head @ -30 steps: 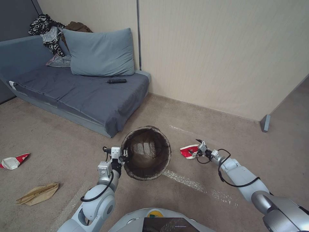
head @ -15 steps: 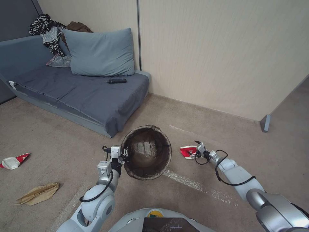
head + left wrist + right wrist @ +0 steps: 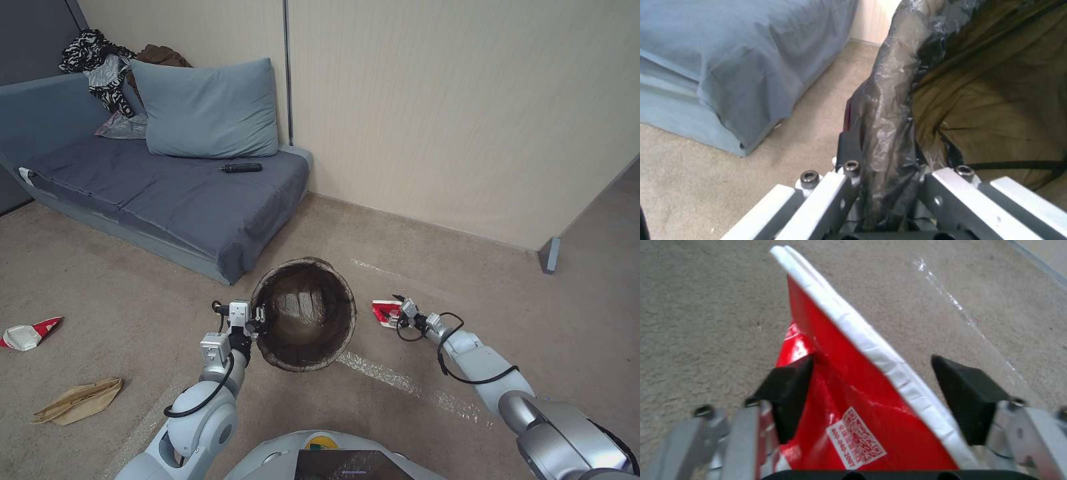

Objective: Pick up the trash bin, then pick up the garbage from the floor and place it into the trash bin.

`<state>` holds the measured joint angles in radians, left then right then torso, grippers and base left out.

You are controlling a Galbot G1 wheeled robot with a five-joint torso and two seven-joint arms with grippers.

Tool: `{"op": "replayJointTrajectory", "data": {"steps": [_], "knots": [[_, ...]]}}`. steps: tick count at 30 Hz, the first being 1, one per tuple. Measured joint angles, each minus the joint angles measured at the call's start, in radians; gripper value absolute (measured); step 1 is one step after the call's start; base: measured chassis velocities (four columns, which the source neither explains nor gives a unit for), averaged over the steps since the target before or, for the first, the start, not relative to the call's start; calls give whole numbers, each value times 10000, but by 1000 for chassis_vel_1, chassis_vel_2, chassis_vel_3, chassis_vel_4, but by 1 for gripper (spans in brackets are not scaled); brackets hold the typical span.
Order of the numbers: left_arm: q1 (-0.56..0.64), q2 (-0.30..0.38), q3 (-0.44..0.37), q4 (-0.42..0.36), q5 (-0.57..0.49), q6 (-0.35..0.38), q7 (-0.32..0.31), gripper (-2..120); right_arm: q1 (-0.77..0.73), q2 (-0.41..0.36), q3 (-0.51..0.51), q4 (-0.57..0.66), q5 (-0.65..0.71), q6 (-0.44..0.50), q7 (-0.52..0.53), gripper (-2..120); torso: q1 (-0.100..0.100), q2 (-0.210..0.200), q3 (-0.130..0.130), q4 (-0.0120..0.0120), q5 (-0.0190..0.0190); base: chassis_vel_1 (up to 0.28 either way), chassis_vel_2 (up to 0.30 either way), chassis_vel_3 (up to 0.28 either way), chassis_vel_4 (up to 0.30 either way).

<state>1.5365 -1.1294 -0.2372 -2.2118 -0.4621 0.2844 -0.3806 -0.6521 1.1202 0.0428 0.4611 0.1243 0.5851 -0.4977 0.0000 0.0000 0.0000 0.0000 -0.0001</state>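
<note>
The sofa [image 3: 167, 193] stands against the wall. The trash bin [image 3: 304, 317] hangs tilted above the carpet, its bag-wrapped rim clenched by the left end effector [image 3: 257, 325]. The right end effector [image 3: 399, 311], fingers spread apart, straddles 1 flattened red-and-white cup [image 3: 385, 313] on the floor.

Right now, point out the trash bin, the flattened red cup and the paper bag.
trash bin [image 3: 303, 363]: head view, near rim.
flattened red cup [image 3: 853, 400]: right wrist view, red side.
paper bag [image 3: 79, 401]: head view, middle of bag.
</note>
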Motion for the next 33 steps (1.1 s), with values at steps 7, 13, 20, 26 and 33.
{"op": "replayJointTrajectory", "data": {"steps": [7, 13, 20, 26, 33], "knots": [[-123, 53, 23, 46, -88, -1, -24, 2, -72, -5, 15, 43, 34, -10, -90, 39, 0, 0, 0, 0, 2, 0, 0, 0, 0], [-250, 64, 85, 145, -164, 9, -41, 2, -134, -84, 35, 104, 91, -23, -94, 17, 0, 0, 0, -1, 2, 0, 0, 0, 0], [-321, 119, 168, 198, -239, 41, -66, 2, -203, -218, 58, 246, 219, -32, 70, 3, 0, 0, 0, 0, 3, 0, 0, 0, 0], [-336, 161, 226, 200, -295, 69, -73, 2, -249, -291, 144, 388, 235, -47, 324, 3, 0, 0, 0, 0, 2, 0, 0, 0, 0], [-335, 330, 354, 146, -525, 189, -90, 2, -834, -887, 580, 2093, 567, -263, 1364, 3, 0, 0, 0, 0, 1, 0, 0, 0, 0]]}}
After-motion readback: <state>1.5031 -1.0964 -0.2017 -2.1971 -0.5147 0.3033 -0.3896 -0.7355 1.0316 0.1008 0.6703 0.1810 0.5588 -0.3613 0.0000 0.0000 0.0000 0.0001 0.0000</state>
